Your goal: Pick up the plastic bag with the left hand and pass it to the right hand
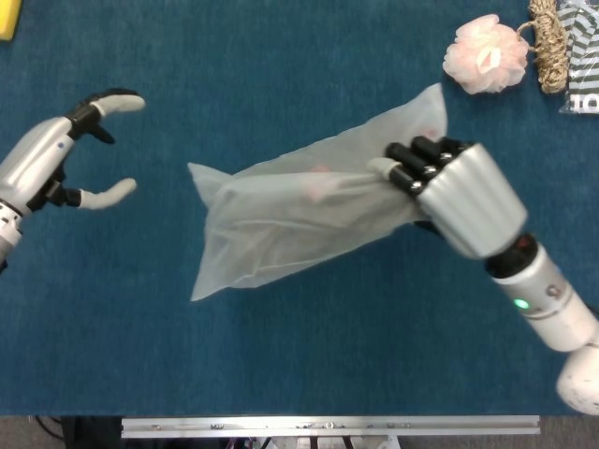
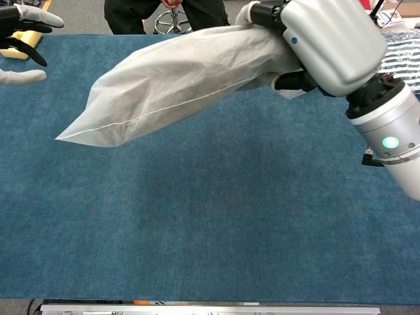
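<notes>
Right robot hand [image 1: 447, 187] grips the plastic bag [image 1: 290, 220]; left robot hand [image 1: 58, 154], partly cropped, gapes empty.

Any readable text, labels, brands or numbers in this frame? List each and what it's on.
None can be read.
Plastic bag: no print shows.
Striped package at the table's far right corner: dark marks on its edge, cut off by the frame and too blurred to read.
Right arm's wrist: only a green light, no text.

The right hand [image 1: 449, 182] is hiding the gripped end of the plastic bag [image 1: 299, 220]. The chest view's edge is cutting off most of the left hand [image 2: 20, 39], and the striped cloth [image 1: 582, 56] is running off the head view's border.
</notes>
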Robot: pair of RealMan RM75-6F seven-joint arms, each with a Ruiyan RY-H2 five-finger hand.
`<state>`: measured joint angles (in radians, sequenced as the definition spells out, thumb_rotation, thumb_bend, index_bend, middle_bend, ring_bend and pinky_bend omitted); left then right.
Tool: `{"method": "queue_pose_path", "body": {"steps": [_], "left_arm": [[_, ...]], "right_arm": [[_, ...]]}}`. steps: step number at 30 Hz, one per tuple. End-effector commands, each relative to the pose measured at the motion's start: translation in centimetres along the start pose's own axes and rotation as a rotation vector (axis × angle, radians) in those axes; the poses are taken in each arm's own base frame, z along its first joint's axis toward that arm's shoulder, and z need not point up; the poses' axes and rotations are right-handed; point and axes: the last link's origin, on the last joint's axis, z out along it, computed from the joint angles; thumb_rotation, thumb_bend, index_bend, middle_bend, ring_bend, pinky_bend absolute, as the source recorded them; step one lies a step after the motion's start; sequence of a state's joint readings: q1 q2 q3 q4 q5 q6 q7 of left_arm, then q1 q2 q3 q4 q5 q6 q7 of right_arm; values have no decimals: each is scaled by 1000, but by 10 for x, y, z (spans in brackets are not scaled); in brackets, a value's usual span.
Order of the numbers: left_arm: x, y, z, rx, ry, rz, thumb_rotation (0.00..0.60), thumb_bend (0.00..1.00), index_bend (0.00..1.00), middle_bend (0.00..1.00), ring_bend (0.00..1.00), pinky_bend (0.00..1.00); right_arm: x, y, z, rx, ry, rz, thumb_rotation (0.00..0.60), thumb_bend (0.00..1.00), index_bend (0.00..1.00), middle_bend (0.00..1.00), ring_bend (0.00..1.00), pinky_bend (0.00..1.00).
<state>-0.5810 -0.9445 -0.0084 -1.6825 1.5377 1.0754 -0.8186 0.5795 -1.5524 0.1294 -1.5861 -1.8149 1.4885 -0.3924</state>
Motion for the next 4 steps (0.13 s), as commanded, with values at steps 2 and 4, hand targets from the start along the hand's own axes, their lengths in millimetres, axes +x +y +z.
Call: {"method": "queue_pose_path", "body": {"steps": [2, 4], "left_arm": [[3, -4, -2, 17, 10, -2, 600, 297, 147, 107, 80, 310], [4, -6, -2, 23, 14, -4, 600, 297, 147, 108, 80, 310]], "right_arm": [[11, 9, -12, -16, 14, 0, 600, 750, 810, 744, 740, 897], [15, 14, -16, -22, 18, -6, 600, 749, 810, 744, 741, 897]]}}
